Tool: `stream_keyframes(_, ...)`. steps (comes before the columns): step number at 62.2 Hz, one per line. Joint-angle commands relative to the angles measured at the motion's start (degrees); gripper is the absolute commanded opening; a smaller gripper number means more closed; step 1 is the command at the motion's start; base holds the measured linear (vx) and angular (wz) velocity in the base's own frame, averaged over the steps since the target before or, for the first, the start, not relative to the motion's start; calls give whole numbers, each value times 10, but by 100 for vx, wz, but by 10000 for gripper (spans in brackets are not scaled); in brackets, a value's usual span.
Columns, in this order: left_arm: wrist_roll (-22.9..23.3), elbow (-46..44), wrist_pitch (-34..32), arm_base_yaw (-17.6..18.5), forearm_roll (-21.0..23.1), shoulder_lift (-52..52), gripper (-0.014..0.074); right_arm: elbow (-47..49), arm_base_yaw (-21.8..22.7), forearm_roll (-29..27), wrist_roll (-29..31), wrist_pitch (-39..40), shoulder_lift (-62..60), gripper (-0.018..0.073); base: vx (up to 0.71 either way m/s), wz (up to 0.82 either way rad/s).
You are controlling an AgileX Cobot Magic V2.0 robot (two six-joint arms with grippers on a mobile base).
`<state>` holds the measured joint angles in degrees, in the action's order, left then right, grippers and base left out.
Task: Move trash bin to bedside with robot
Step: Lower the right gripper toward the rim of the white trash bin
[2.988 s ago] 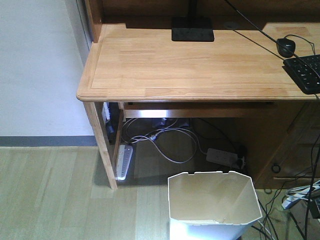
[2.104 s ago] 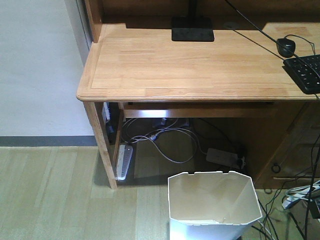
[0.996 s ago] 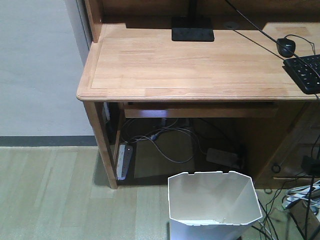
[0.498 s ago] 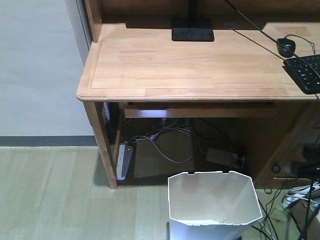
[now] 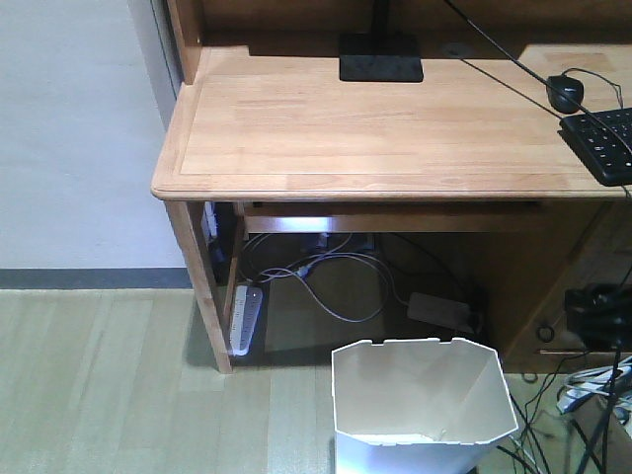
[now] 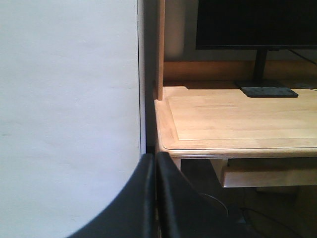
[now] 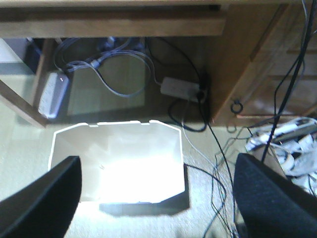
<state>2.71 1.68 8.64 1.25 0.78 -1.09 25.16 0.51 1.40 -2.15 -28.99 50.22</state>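
The right hand is spread wide and holds nothing, its two dark fingers framing the trash bin from above. The bin stands upright on the pale floor, mouth open, just in front of the wooden desk, partly below its front edge. A dark shape at the right edge of the front view, beside the bin, is probably this arm, though it is too dim to be sure. Under the desk lie looped cables and a white power strip. The left hand is pressed closed on nothing, raised level with the desk's left corner, by the white wall. A monitor stand, mouse and keyboard rest on the desk.
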Motion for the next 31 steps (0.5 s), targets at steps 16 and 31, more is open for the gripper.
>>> stream_keyframes(16,5,16,-45,3,2,-6,-6,123,67,-9,15,-1,185,593,0,0)
stream_keyframes(31,5,16,-45,3,2,-6,-6,181,68,-67,138,-6,343,593,0,0)
